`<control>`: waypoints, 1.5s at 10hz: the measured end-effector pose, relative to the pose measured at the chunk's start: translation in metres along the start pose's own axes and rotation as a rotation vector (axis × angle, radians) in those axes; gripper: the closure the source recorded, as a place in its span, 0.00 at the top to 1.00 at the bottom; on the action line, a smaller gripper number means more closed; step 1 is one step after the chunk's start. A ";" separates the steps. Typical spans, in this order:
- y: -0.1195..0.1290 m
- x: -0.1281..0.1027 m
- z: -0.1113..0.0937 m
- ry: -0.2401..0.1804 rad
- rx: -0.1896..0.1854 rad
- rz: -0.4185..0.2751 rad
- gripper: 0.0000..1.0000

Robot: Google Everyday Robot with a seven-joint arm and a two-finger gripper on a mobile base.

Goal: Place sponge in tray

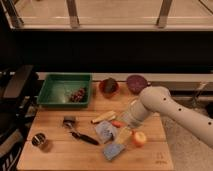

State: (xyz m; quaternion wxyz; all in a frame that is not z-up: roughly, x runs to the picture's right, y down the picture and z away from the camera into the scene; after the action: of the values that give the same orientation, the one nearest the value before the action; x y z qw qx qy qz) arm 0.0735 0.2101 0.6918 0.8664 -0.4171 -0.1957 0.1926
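Note:
The green tray [50,90] stands at the back left of the wooden table, with a few small dark red things inside it. A blue block, which looks like the sponge [115,150], lies at the front middle of the table. Another blue-grey item [105,131] lies just behind it. My gripper [124,122] hangs from the white arm [165,107], which comes in from the right. It sits low over the middle of the table, just above and right of the blue things and far right of the tray.
A red bowl [109,86] and a purple bowl [136,82] stand at the back. A yellow item [102,117], an orange fruit [139,138], a black-handled tool [80,134] and a small can [40,141] lie on the table. A dark chair [15,87] stands at the left.

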 end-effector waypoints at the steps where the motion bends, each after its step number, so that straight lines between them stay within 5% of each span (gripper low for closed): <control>1: 0.002 0.011 0.015 0.027 -0.020 -0.026 0.79; 8: 0.005 0.048 0.062 0.046 0.002 -0.069 0.79; 15: 0.004 0.052 0.071 0.058 -0.006 -0.049 0.79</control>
State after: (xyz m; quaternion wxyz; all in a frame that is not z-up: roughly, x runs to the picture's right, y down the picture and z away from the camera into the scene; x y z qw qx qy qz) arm 0.0818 0.2846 0.7386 0.8748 -0.4202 -0.1813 0.1588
